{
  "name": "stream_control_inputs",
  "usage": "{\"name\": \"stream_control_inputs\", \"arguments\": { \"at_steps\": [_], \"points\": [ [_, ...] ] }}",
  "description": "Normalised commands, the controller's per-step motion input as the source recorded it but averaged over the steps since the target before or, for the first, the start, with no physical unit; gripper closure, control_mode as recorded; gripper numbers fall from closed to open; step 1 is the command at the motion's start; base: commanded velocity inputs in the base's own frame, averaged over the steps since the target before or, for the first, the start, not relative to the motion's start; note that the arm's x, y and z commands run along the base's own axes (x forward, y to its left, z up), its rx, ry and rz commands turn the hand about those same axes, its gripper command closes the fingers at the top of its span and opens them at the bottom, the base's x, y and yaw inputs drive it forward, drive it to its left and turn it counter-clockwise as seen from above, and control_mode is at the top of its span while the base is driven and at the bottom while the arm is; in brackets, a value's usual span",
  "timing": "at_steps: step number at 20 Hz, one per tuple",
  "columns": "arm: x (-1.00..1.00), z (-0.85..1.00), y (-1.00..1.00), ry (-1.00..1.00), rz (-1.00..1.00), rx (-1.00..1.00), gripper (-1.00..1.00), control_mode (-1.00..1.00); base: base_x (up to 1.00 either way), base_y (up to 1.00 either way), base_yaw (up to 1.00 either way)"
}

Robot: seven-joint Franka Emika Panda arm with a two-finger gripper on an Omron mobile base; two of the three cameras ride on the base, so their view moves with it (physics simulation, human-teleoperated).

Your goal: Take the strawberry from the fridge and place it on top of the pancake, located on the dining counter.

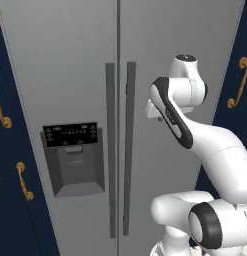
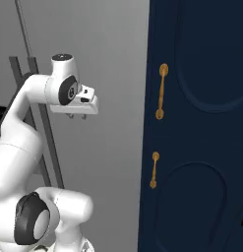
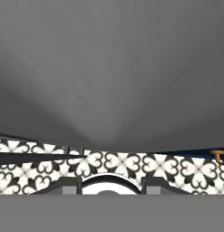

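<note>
We are at the very start: the fridge (image 1: 70,75) stands shut in front of us, both doors closed, so the strawberry is presumably inside, unseen. Our pincer (image 2: 76,116) hangs near the right door, holding nothing; we cannot tell how wide it is. Opening, fetching and placing all remain.

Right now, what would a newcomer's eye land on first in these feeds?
The grey fridge fills the left base view, both doors shut, its two long handles meeting at the centre seam and the black dispenser panel on the left door. The white arm rises at the right, its gripper hanging close to the right door. Gold-handled navy cabinets flank the fridge.
</note>
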Motion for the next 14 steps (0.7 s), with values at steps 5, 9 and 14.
{"name": "stream_control_inputs", "arguments": {
  "at_steps": [5,9,14],
  "points": [
    [0.00,0.00,0.00,0.00,0.00,0.00,-1.00,1.00,-0.40,0.00,-0.01],
    [0.00,0.00,0.00,0.00,0.00,0.00,-1.00,1.00,-0.64,0.11,-0.19],
    [0.00,0.00,0.00,0.00,0.00,0.00,-1.00,1.00,-0.31,0.65,-0.21]
  ]
}}
